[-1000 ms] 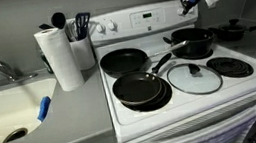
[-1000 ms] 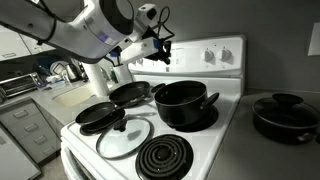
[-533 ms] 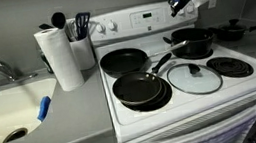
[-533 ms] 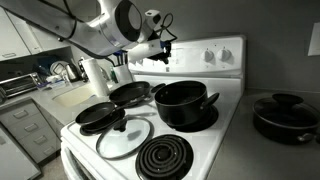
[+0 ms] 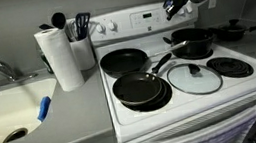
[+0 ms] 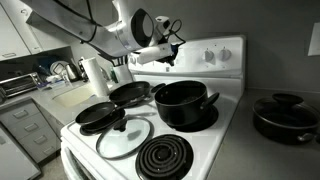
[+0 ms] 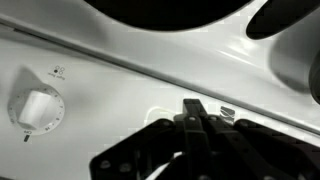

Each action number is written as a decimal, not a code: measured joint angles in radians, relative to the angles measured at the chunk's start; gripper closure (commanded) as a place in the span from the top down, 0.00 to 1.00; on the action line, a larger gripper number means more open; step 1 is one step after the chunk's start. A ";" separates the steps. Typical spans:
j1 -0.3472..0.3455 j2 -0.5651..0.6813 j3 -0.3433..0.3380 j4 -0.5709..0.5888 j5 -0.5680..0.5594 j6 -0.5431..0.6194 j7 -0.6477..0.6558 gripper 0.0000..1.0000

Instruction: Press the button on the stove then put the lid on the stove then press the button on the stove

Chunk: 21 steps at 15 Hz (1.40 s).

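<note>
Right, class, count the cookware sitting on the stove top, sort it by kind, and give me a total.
Black frying pans: 2
Black pot: 1
Clear glass lid: 1
Total: 4

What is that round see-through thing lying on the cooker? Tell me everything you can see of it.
It is a round lid of clear glass with a thin metal rim and a small black knob in the centre. It lies flat, knob up, on the white top of the stove, at the front, between a black frying pan and a bare coil burner. Nothing holds it; whether its rim touches the pan I cannot tell.
</note>
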 measured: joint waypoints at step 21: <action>-0.006 0.227 0.009 0.295 0.026 -0.022 -0.057 0.00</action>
